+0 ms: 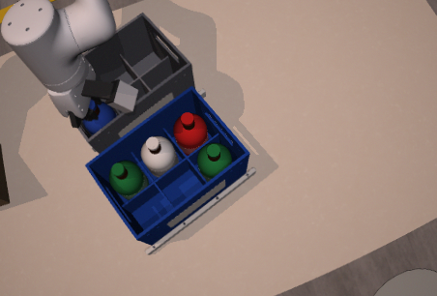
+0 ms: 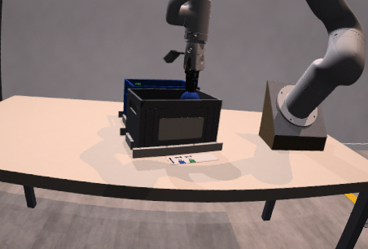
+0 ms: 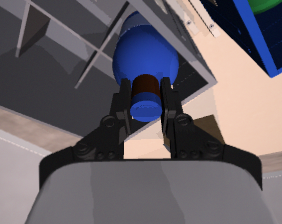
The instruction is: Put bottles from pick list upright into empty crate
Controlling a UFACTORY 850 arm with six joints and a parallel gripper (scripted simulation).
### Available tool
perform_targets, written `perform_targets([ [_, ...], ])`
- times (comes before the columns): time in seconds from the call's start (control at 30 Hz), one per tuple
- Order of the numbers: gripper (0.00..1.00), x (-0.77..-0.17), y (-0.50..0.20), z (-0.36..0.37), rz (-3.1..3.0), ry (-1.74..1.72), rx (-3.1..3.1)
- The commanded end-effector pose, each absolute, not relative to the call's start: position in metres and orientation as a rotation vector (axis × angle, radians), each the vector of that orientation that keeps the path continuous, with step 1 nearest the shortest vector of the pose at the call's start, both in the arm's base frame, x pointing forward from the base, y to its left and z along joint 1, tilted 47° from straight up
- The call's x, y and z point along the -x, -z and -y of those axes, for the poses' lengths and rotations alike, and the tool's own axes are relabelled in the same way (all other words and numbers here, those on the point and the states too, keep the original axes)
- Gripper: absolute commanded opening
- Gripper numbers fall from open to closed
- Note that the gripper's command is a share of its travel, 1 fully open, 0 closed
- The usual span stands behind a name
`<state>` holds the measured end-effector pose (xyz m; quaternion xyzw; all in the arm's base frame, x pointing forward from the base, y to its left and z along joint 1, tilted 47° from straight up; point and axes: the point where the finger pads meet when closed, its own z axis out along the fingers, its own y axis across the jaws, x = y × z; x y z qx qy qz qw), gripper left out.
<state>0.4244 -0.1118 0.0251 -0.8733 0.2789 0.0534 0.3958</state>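
Observation:
My gripper (image 1: 85,113) (image 2: 191,88) (image 3: 145,90) is shut on the neck of a blue bottle (image 1: 100,120) (image 2: 190,95) (image 3: 145,57). The bottle is upright in a corner compartment of the dark grey crate (image 1: 169,86) (image 2: 148,124) (image 3: 57,95), its shoulder near rim height; its base is hidden. The blue crate (image 1: 145,232) (image 2: 126,99) holds a green bottle (image 1: 127,179), a white bottle (image 1: 159,157), a red bottle (image 1: 190,132) and another green bottle (image 1: 215,162), all upright. The pick list (image 2: 208,159) shows a blue and a green patch; its numbers are too small to read.
Two blue-crate compartments are empty. The arm and wrist camera (image 1: 125,97) (image 2: 173,56) cover part of the grey crate. Low rails (image 1: 218,198) (image 2: 179,150) run along the crates' outer sides. The robot's base (image 2: 291,135) stands on the table to the right in the exterior view.

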Motion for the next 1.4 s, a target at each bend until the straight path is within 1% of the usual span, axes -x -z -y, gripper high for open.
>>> perform_targets([
  [0.0, 0.00, -0.425, -0.023, 0.110, -0.707, -0.133, 2.214],
  [1.37, 0.00, -0.429, -0.007, 0.093, -0.707, -0.133, 2.214],
])
